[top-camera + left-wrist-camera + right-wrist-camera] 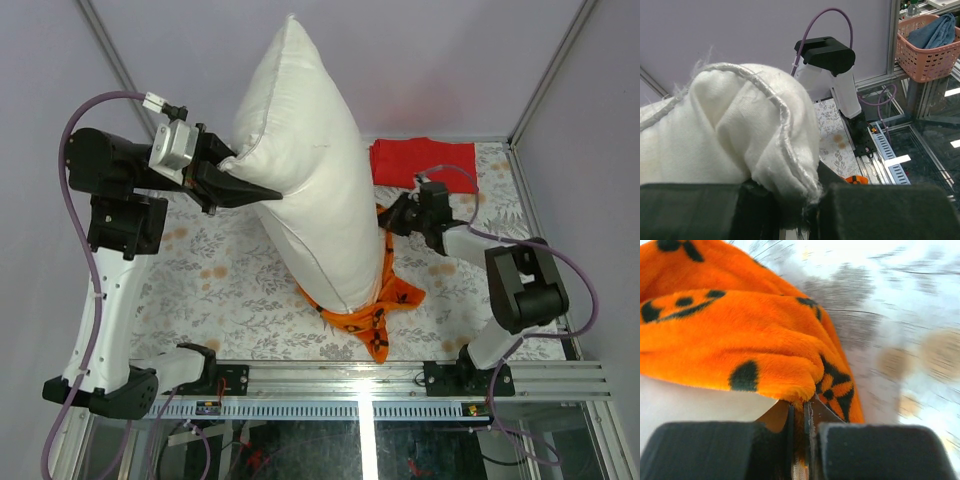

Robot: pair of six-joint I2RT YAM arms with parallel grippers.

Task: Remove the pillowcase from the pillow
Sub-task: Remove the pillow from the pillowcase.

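Right claw (799,416) pinches the pillowcase (740,335) edge; left claw (807,207) clamps the raised pillow (725,130).

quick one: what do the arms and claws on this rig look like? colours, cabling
Left arm and right arm: white links, black joint housings, a looping purple cable along each. Left claw and right claw: black fingers. A silver block with a white plug sits behind the left claw.

we see a table spread with a white cloth covering printed with grey flowers (230,270). on it lies a crumpled bright orange plush pillowcase with black motifs (385,305). beyond that pillowcase, slightly right, lies a folded plain red cloth (420,160).
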